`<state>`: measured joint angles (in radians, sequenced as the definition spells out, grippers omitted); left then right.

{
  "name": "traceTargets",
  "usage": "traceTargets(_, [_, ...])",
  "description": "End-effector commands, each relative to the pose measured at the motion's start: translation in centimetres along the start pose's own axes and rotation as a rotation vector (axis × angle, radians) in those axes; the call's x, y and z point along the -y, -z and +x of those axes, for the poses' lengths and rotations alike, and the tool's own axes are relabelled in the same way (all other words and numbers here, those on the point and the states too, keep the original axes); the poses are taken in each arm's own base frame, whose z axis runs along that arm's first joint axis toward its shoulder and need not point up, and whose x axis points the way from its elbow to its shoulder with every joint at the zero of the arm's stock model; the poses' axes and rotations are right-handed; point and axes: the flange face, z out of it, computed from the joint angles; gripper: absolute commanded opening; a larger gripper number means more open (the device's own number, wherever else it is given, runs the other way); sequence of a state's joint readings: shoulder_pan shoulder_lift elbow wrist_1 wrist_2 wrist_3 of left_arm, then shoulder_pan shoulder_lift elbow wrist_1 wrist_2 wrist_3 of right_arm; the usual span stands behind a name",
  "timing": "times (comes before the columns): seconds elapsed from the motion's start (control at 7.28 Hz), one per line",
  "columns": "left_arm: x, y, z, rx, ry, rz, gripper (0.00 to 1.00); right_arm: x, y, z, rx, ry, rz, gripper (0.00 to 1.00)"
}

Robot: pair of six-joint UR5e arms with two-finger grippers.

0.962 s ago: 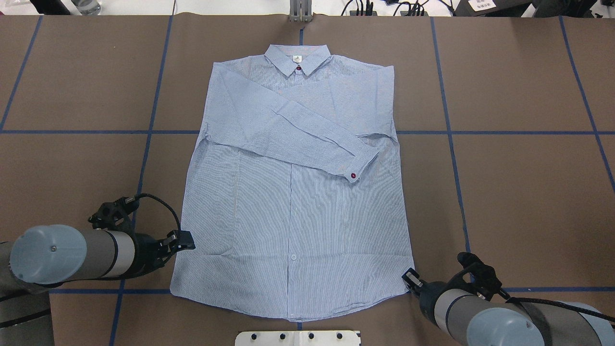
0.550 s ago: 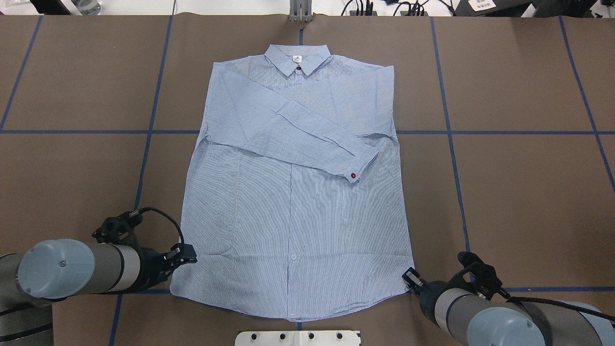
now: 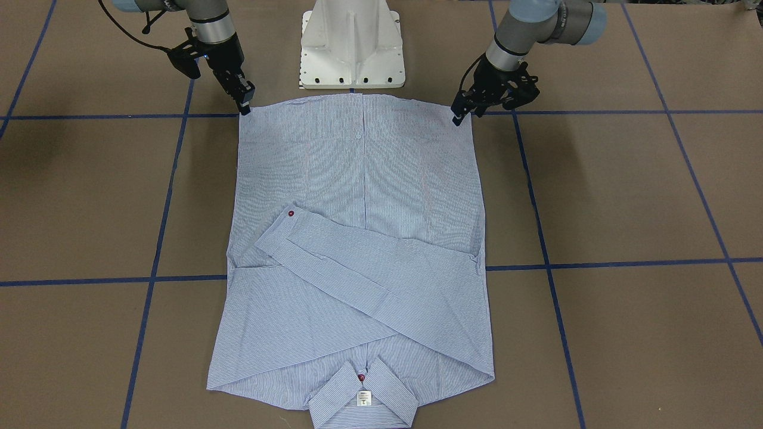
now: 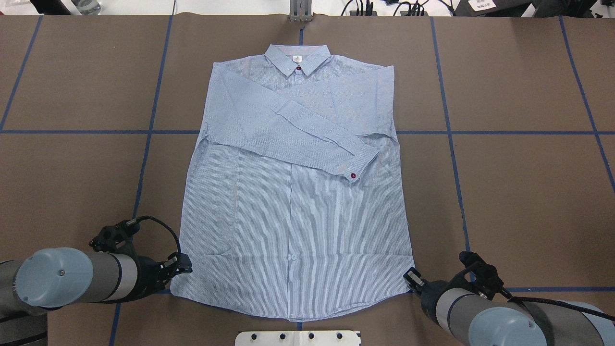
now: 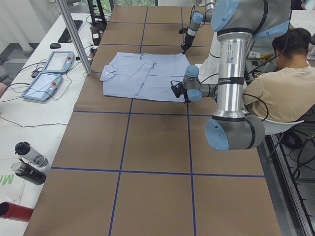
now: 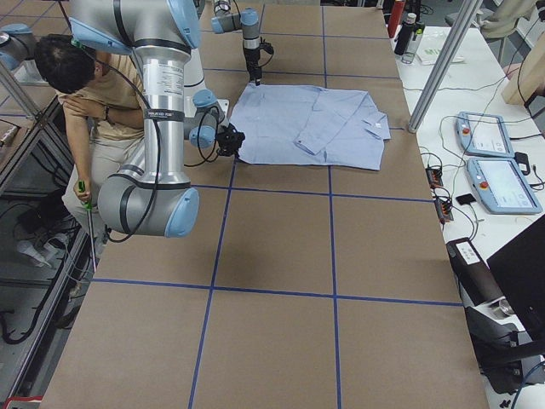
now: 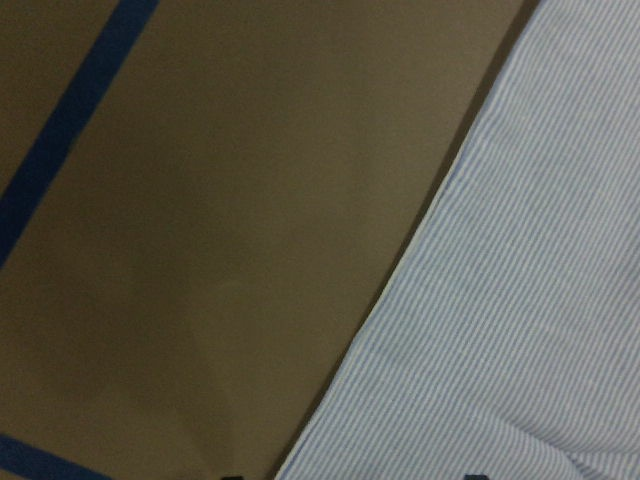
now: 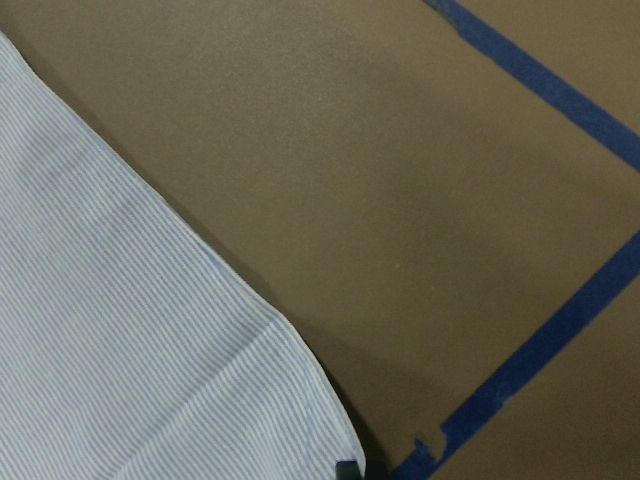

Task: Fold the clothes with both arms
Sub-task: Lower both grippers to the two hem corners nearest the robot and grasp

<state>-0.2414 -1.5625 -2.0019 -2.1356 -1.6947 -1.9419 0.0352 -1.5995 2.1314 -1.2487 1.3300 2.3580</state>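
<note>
The light-blue striped shirt point(image 4: 293, 202) lies flat and face up on the brown table, collar point(image 4: 298, 58) at the far side, both sleeves crossed over the chest. My left gripper point(image 4: 185, 264) is low at the near-left hem corner, open; in the left wrist view its fingertips stand wide apart at the bottom edge, over the shirt's side edge point(image 7: 520, 300). My right gripper point(image 4: 409, 278) sits at the near-right hem corner. In the right wrist view its fingertip point(image 8: 346, 468) meets the corner of the cloth point(image 8: 120, 350), shut on it. In the front view the shirt point(image 3: 357, 179) has my right gripper point(image 3: 244, 102) and left gripper point(image 3: 458, 116) at its two hem corners.
The white pedestal base point(image 3: 351, 47) stands just behind the hem. Blue tape lines point(image 4: 447, 132) cross the brown table cover. A seated person point(image 5: 285, 83) is behind the robot. Control tablets point(image 5: 49, 73) and bottles point(image 5: 27, 162) lie beyond the table's far edge.
My left gripper has slid back along the shirt's left edge toward the hem corner and come lower. The right arm and the shirt have not moved.
</note>
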Motion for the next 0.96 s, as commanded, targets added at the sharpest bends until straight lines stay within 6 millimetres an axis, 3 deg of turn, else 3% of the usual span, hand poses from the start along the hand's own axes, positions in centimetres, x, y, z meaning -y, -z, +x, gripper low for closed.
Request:
traceTargets(0.0, [-0.56,-0.27,-0.44,0.011,0.005,-0.009,0.64,0.01,0.03,-0.01,0.0,0.0,0.0,0.0])
traceTargets(0.27, [-0.8,-0.28,-0.45,0.011,0.003,-0.013,0.54,0.02,0.02,0.01,-0.001,0.001,0.001,0.0])
traceTargets(0.55, [-0.84,-0.31,-0.55,0.013,0.011,-0.014,0.38,-0.05,0.01,0.05,-0.007,0.003,0.005,0.0])
traceTargets(0.82, [-1.0,-0.09,-0.41,0.01,0.011,-0.016,0.0,0.01,0.01,0.01,-0.006,0.002,0.006,0.0])
